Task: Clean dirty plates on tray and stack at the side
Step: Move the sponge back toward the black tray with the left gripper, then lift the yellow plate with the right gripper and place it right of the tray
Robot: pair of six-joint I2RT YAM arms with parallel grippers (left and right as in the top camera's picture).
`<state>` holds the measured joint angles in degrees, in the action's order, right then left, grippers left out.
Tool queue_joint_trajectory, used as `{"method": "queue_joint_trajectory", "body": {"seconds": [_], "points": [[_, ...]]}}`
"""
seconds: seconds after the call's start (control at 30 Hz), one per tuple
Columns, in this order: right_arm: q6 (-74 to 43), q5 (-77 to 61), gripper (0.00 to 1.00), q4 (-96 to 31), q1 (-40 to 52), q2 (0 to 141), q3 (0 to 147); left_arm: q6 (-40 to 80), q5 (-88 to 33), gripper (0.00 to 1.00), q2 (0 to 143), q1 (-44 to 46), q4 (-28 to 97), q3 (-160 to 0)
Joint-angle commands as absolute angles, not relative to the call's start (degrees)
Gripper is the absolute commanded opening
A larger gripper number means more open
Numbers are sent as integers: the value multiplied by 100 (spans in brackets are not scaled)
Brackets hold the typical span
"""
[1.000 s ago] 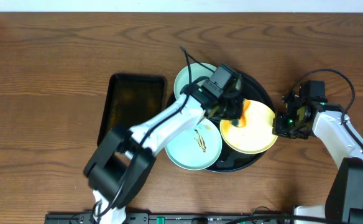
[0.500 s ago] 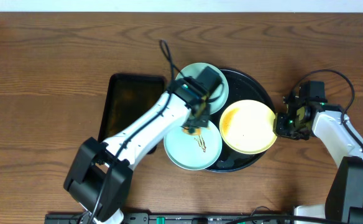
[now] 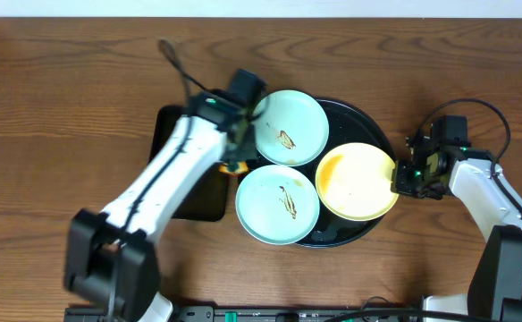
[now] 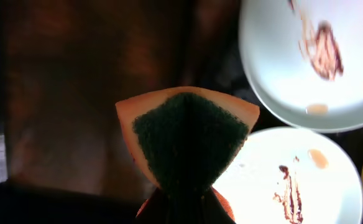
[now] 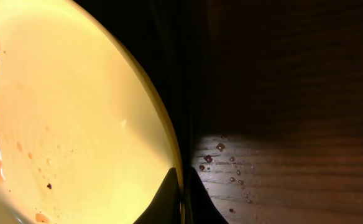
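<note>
Three plates lie on the round black tray (image 3: 374,122): a mint plate (image 3: 290,128) at the back, a mint plate (image 3: 277,204) in front, both with brown smears, and a yellow plate (image 3: 357,182) on the right with an orange smear. My left gripper (image 3: 238,150) is shut on an orange sponge (image 4: 188,134) with a green scouring face, held left of the plates at the rectangular tray's right edge. My right gripper (image 5: 183,198) is shut on the right rim of the yellow plate (image 5: 76,112).
A rectangular black tray (image 3: 185,148) lies left of the round tray. Wet droplets dot the wooden table (image 5: 231,165) beside the yellow plate's rim. Bare wood surrounds both trays.
My left arm has swung left with the sponge, from over the yellow plate, past the mint plates, to the rectangular tray's edge. The right gripper has stayed at the yellow plate's rim.
</note>
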<state>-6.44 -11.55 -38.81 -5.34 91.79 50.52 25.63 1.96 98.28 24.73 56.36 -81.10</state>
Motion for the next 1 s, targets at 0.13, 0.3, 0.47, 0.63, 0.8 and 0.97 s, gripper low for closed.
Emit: {"method": "queue_joint_trajectory", "body": {"seconds": [0.13,0.3,0.47,0.63,0.8,0.97], "points": [[-231,-438,1,-3962,-513,8228,5540,2510,349,7,9295,1664,5787,-8123],[-115,591,1,-3972,-172,7612,5557,2510,344,7,9266,1249,5896,-8123],[69,1710,1,-3879,281,7155,5557,2510,346,7,9268,1111,5909,-8123],[95,2954,1,-3793,1022,6967,5557,2510,346,8,9268,1105,5909,-8123],[204,4097,1,-3754,1970,6976,5557,2510,346,7,9268,1105,5909,-8123],[290,5546,1,-3728,2958,6976,5555,2510,346,8,9268,1105,5909,-8123]]}}
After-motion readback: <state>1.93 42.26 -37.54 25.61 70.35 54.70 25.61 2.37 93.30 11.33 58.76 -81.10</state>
